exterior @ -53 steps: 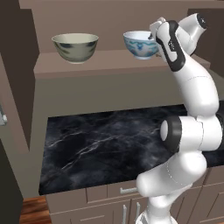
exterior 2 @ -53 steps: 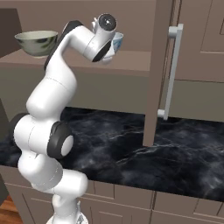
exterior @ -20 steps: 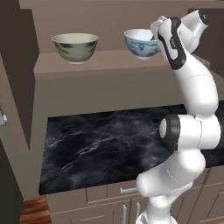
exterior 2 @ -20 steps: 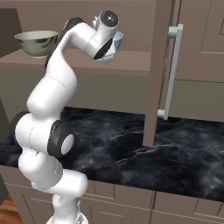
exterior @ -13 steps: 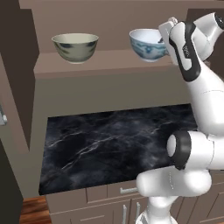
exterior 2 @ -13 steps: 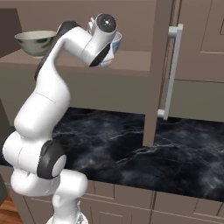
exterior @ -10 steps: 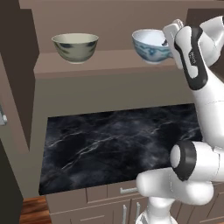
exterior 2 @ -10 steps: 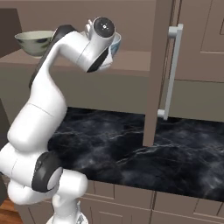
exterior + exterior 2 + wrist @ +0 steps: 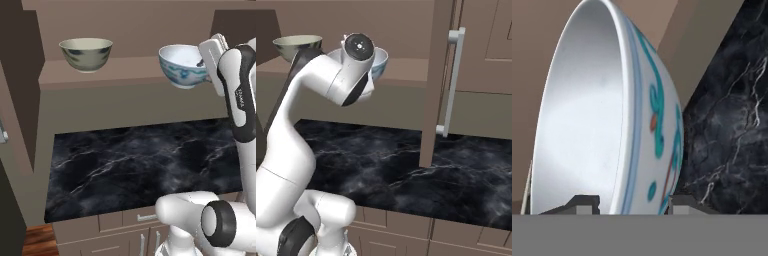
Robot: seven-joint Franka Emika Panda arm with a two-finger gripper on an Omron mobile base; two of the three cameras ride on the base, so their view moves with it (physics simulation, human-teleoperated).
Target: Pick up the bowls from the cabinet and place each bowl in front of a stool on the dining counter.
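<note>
Bowls are being split up: the olive bowl is sitting upright near the left end of the cabinet shelf, waiting its turn. Further right, the blue bowl is hanging just off the shelf's front edge, above the black marble surface. The tool is pinching its rim, one finger inside the wall and the other outside, so the bowl is riding tipped to one side and clearing the shelf's front edge. Right of the arm, the cabinet door with its silver handle is standing open, leaving room to draw the bowl out. My guess is that the carry toward the dining counter is just starting.
</note>
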